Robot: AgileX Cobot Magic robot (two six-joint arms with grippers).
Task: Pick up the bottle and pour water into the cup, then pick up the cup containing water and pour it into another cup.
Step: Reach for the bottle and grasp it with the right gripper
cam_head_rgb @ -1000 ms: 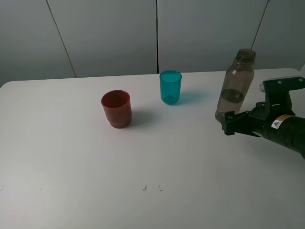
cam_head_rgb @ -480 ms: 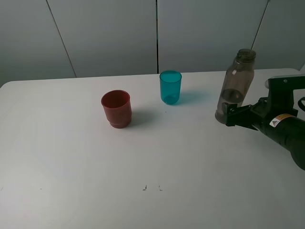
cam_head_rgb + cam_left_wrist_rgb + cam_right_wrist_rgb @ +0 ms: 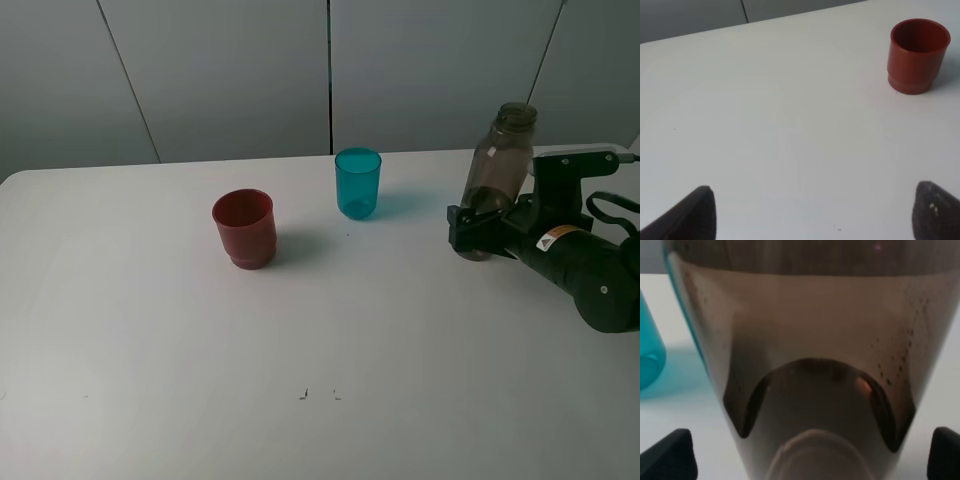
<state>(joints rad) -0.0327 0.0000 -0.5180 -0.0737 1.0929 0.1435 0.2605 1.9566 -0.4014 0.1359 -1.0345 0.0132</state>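
Note:
The smoky grey-brown bottle (image 3: 503, 160) stands upright at the right of the white table. My right gripper (image 3: 478, 228) is open, with a finger on either side of the bottle's lower body. In the right wrist view the bottle (image 3: 810, 330) fills the frame between the two dark fingertips (image 3: 670, 455), which stand apart from its sides. The teal-blue cup (image 3: 358, 183) stands left of the bottle, and its edge shows in the right wrist view (image 3: 650, 350). The dark red cup (image 3: 244, 227) stands further left and nearer. My left gripper (image 3: 812, 212) is open and empty, high over the table, with the red cup (image 3: 918, 55) ahead of it.
The white table (image 3: 150, 350) has two small dark marks (image 3: 320, 394) near the front. A grey panelled wall (image 3: 330, 70) rises behind the table's far edge. The right arm's black body (image 3: 585, 270) lies over the table's right side.
My right gripper has moved toward the bottle, from in front of it to straddling its lower body. The bottle and both cups have not moved.

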